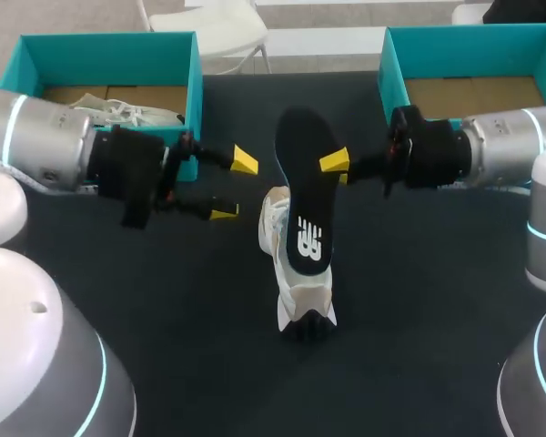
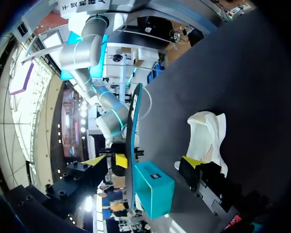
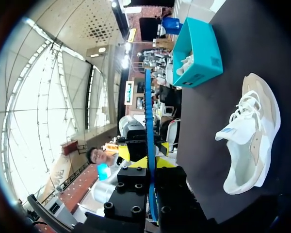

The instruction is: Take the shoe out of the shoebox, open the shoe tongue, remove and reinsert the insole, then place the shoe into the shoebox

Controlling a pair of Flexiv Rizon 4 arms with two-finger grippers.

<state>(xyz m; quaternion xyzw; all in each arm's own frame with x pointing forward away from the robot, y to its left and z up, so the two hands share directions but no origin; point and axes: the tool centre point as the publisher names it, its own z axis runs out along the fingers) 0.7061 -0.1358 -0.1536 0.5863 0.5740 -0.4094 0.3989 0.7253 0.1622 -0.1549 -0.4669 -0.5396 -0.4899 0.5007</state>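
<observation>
Item 1. Far left of and behind the white sneaker stands the left shoebox, teal, with a second white laced shoe lying in it.

Item 2. The left hand hangs just left of the sneaker's forepart, fingers spread wide and gripping nothing. It touches neither the shoe nor the insole. Judgement: it has most likely just let go of the insole, leaving it to the right hand.

Item 3. The sneaker rests on the black bench midway between the two boxes and outside both, with its heel toward the robot. Its opening faces up and is clear of the arms.

Item 4. The dark insole is fully out of the sneaker and is held in the air directly over it, overlapping it in the head view. The heel end with its white mark points toward the robot.

Item 5. The right hand, right of the sneaker's forepart, is clamped on the insole's right edge. The right wrist view shows the insole edge-on between the two yellow tips. Judgement: an edge pinch leaves the toe free to lead into the opening, so removal looks done and reinsertion is due. The flexible insole may fold or snag on the tongue.

Item 6. Far right of and behind the sneaker is the right shoebox, with only its cardboard floor visible.
</observation>
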